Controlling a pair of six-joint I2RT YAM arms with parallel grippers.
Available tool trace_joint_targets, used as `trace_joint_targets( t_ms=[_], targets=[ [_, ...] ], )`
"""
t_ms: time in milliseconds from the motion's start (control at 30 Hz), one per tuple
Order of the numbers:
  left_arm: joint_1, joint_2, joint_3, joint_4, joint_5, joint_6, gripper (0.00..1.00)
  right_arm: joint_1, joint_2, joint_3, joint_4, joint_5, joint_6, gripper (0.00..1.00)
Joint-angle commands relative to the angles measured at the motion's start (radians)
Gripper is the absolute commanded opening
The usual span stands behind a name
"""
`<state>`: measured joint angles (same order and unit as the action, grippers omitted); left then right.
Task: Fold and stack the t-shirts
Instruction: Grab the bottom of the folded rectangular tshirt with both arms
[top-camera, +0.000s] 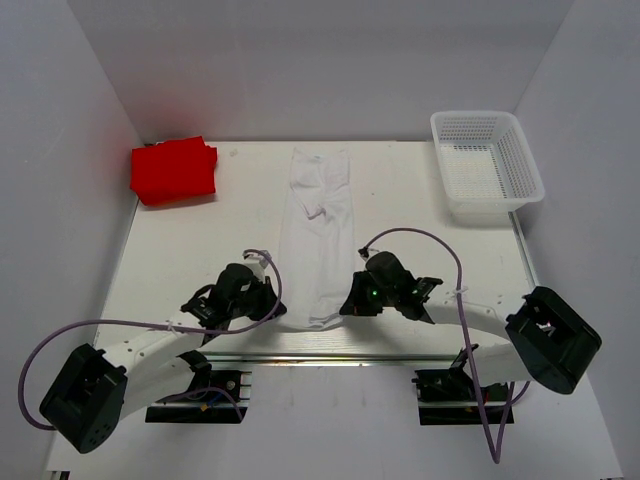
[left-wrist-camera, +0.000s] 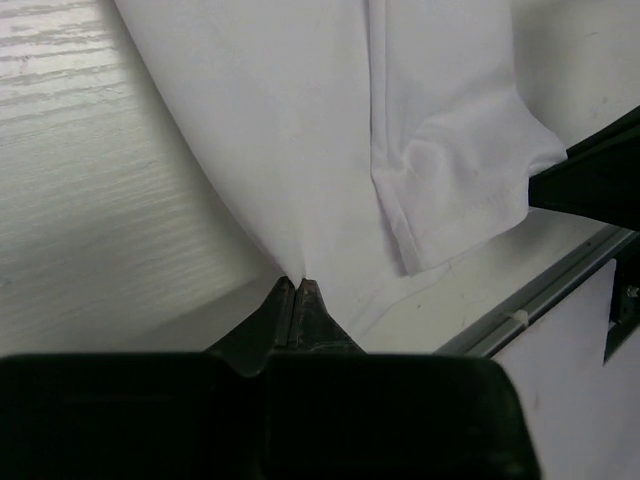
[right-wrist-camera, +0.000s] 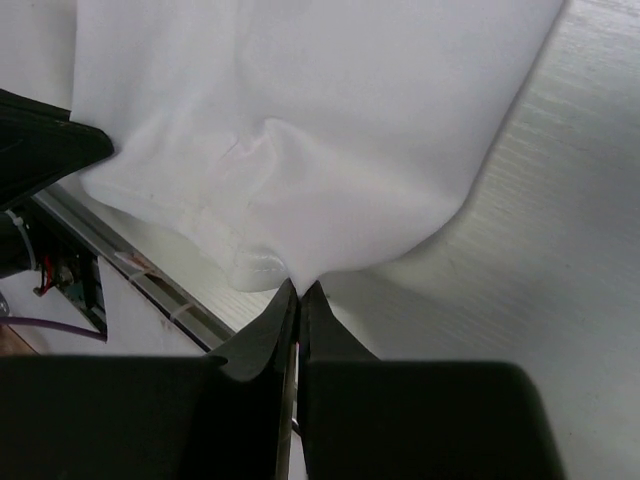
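White cotton lies as a long narrow strip down the middle of the table (top-camera: 420, 260): this is the white t-shirt (top-camera: 318, 240), folded in lengthwise, and it runs from the far side to the near edge. You can see some wrinkles in its far half, where one layer lies over another.

Your left gripper (top-camera: 274, 308) is at the near left corner of this strip. In the left wrist view its fingers (left-wrist-camera: 285, 310) are pressed together and the edge of the white t-shirt (left-wrist-camera: 300, 120) is pinched between their tips, so the jaws are clenched on the cloth. In that view the cloth rises a little from the table up to the tips.

Your right gripper (top-camera: 352, 304) is at the near right corner. In the right wrist view the tips (right-wrist-camera: 298, 290) are also closed tight, and the white t-shirt (right-wrist-camera: 300, 100) gathers into a small point there, so it grasps the cloth too.

The red t-shirt (top-camera: 173, 170) is folded into a thick square in the far left corner, well apart from both grippers. A white mesh basket (top-camera: 487, 205) stands in the far right corner. A metal rail (top-camera: 340, 358) runs along the near edge of the table, just beside the near end of the white t-shirt.
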<state>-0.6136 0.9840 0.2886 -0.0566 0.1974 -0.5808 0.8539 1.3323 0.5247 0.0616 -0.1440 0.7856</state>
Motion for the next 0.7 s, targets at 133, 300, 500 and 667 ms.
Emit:
trace_joint_targets(
  t_ms=[133, 300, 500, 667],
  targets=[
    [-0.006, 0.021, 0.109, -0.088, 0.056, -0.011, 0.05, 0.002, -0.068, 0.011, -0.034, -0.003, -0.046, 0.0],
    [-0.006, 0.061, 0.15, -0.19, -0.006, -0.024, 1.0, 0.0, -0.05, 0.066, -0.101, 0.031, -0.066, 0.0],
    [-0.006, 0.016, 0.095, -0.261, -0.043, -0.062, 1.0, 0.004, -0.001, 0.035, -0.072, -0.035, -0.062, 0.0],
    [-0.006, 0.025, 0.034, -0.2, 0.034, -0.073, 0.85, 0.002, -0.01, 0.023, -0.072, -0.037, -0.066, 0.0]
  ],
)
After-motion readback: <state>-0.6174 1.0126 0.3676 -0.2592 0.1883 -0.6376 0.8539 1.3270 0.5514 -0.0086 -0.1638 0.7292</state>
